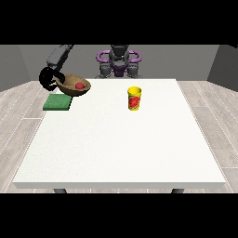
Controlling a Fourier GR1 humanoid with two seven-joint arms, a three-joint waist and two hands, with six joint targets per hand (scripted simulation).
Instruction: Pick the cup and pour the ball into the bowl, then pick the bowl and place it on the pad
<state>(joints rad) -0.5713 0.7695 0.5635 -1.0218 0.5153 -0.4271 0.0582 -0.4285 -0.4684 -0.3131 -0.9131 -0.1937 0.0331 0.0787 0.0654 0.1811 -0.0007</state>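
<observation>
So the pouring part looks done already: the red ball (80,86) sits inside the brown bowl (73,86), and the yellow cup (134,98) stands upright on the white table (121,139), right of centre in the upper half of the frame, well apart from everything else. What's left, as I read it, is getting the bowl onto the green pad (57,102).

The bowl is in the upper left of the frame, held up off the table by the hand at the view's left (48,78), which has it by the rim on the far-left side. The fingers look wrapped around that edge, though they're tiny so I won't say more. Of the other hand, only a small black bit shows at the top right corner.

The bowl hangs just above the pad and a little to its right, so it overlaps only the pad's right part. It seems tilted, with the mouth facing up and slightly toward the camera and the right rim lower. Its wide axis runs roughly left-right across the frame.

To do this step well, I'd shift the bowl left until it's centred over the pad, level it so the ball doesn't roll out, then lower it straight down and only let go once the base is sitting flat.
</observation>
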